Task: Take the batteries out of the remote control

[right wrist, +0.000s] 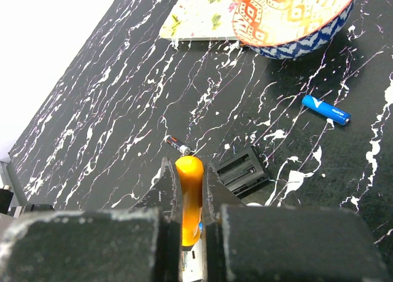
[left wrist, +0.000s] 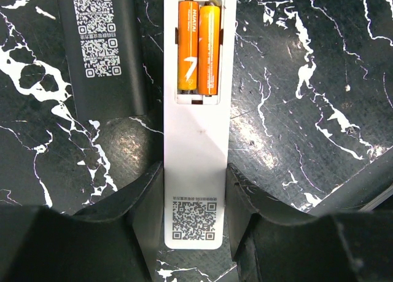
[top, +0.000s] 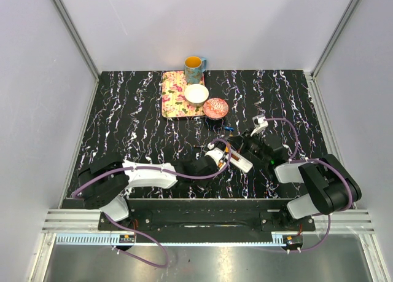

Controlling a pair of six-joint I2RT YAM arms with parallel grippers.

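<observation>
Holding the remote steady near the worktop's near edge, our left pincer clamps its lower end so the open bay faces up, two orange batteries seated inside. Our right pincer is clamped on the orange-handled screwdriver, we judge to pry them out.
</observation>
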